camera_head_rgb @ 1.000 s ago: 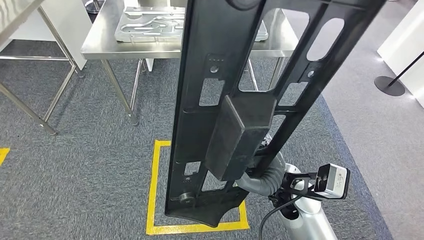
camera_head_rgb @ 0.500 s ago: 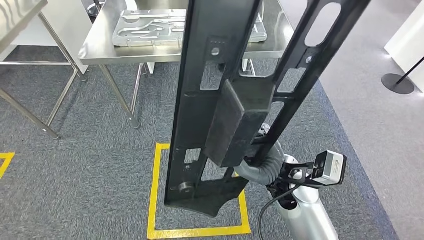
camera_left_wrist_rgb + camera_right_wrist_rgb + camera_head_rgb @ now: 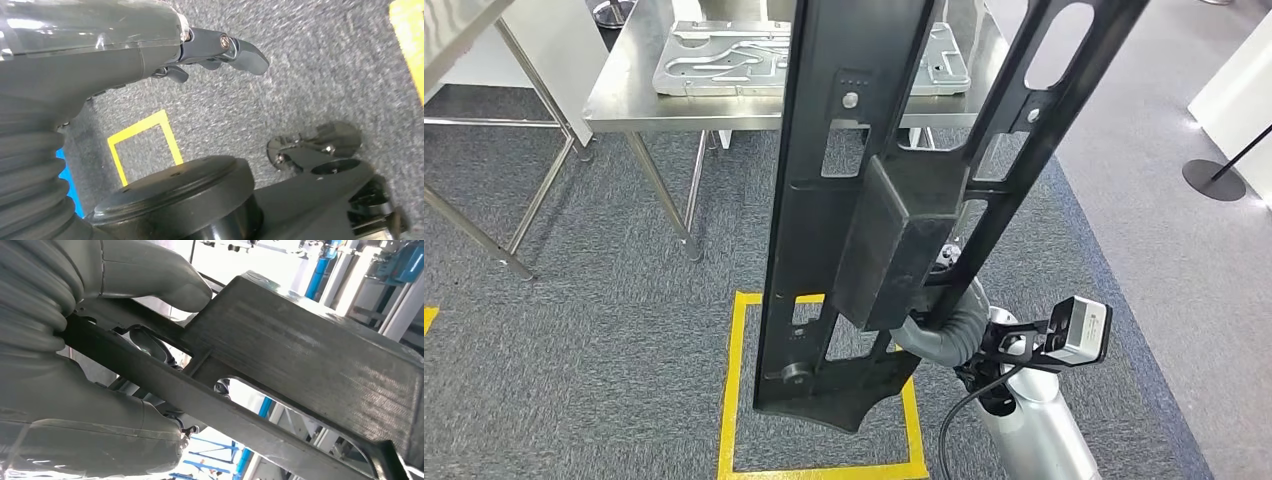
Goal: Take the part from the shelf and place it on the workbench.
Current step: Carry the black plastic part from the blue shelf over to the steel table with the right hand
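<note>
Right hand [image 3: 95, 365] gripping long black slotted part [image 3: 864, 200], matte rectangular block at middle, holding it upright before steel workbench [image 3: 624, 95]. Left hand [image 3: 210, 47] hanging, fingers loosely apart, holding nothing. No legible writing.

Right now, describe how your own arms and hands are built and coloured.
The right arm is a silver tube ending in a grey ribbed cover, with a black cable looping beside it and a small silver camera on a black bracket. The right hand has thick grey padded parts. The left hand has a grey ribbed cover, a clear shell and dark fingers.
</note>
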`<act>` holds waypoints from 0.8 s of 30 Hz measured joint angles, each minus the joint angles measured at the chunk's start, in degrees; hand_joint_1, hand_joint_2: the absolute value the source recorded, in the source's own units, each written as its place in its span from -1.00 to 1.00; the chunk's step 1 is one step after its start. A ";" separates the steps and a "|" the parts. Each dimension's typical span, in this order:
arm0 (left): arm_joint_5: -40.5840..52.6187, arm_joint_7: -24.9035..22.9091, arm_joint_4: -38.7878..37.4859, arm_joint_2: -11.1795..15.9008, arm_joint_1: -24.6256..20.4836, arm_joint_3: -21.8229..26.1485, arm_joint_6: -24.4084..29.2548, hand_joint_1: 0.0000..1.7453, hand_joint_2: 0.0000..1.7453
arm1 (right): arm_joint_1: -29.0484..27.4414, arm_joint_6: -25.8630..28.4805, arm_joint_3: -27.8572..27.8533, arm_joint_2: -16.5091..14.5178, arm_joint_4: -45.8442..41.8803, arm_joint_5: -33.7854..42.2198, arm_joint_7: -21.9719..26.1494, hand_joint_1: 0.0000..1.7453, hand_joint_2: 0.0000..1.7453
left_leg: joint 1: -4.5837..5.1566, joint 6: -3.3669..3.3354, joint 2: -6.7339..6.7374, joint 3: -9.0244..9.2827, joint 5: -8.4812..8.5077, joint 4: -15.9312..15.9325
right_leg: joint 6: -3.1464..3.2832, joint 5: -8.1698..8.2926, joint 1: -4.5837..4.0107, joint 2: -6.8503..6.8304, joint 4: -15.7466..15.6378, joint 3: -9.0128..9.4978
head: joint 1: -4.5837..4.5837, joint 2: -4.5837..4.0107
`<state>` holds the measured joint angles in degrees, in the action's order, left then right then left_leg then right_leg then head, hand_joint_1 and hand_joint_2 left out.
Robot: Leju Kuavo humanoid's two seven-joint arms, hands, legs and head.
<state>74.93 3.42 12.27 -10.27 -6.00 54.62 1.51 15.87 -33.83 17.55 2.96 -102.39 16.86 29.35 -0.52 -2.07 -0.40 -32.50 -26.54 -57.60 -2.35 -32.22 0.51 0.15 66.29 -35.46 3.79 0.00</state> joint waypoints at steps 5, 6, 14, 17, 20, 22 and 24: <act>0.00 -0.18 -0.01 0.04 0.26 0.00 -0.16 -1.00 1.00 | -0.52 0.06 -0.02 0.09 0.27 0.02 0.07 0.96 1.00 | 0.10 -0.02 -0.15 1.78 -1.42 0.00 | 0.16 3.62 0.19 -0.01 3.02 -4.49 | 0.00 0.00; 0.00 -0.20 -0.01 0.03 0.31 0.00 -0.16 -1.00 1.00 | -0.49 0.06 -0.02 0.10 0.28 0.02 0.08 0.96 1.00 | 0.09 0.13 -0.19 2.24 -1.81 0.03 | 0.45 5.97 0.13 -0.03 -1.13 -2.80 | -0.01 0.00; -0.16 -0.15 -0.05 0.17 0.01 0.00 0.14 -1.00 1.00 | 0.50 0.22 0.00 0.05 0.16 0.75 -1.13 0.96 1.00 | 0.22 2.44 0.09 1.79 -5.34 -3.67 | 2.76 7.30 0.07 0.05 -9.29 1.58 | 0.01 0.00; -0.32 0.09 -0.05 0.19 -0.14 0.02 0.17 -1.00 1.00 | 0.82 0.40 0.01 0.03 0.14 1.13 -1.67 0.96 1.00 | 0.04 2.95 0.10 -4.71 -9.25 -14.82 | 3.17 6.44 -0.03 -0.16 -9.35 2.59 | 0.01 0.00; -0.31 0.10 -0.05 0.24 -0.30 0.02 0.21 -1.00 1.00 | 0.84 0.55 0.02 0.03 0.14 1.21 -1.98 0.96 1.00 | -0.03 2.93 0.12 -5.57 -4.69 -12.85 | 3.06 5.35 -0.06 -0.09 -9.31 4.07 | 0.01 0.00; -0.24 0.01 -0.05 0.36 -0.08 0.02 0.23 -1.00 1.00 | 0.90 0.57 0.03 0.04 0.13 1.25 -1.99 0.96 1.00 | 0.08 2.51 0.13 -2.62 -0.02 -4.89 | 2.72 4.53 -0.17 0.06 -9.26 5.10 | 0.01 0.00; -0.14 -0.08 -0.05 0.44 0.11 0.02 0.22 -1.00 1.00 | 0.96 0.64 0.03 0.04 0.11 1.36 -1.99 0.96 1.00 | 0.30 1.87 0.09 -1.02 1.10 -0.93 | 2.12 3.99 -0.31 0.19 -9.21 5.42 | 0.01 0.00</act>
<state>74.78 3.33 12.21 -9.82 -5.89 54.64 1.74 16.82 -33.18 17.57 3.00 -102.28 18.22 27.36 -0.21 -0.20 -0.31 -33.52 -25.45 -58.54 -0.23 -28.24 0.19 0.34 57.07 -30.04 3.80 0.00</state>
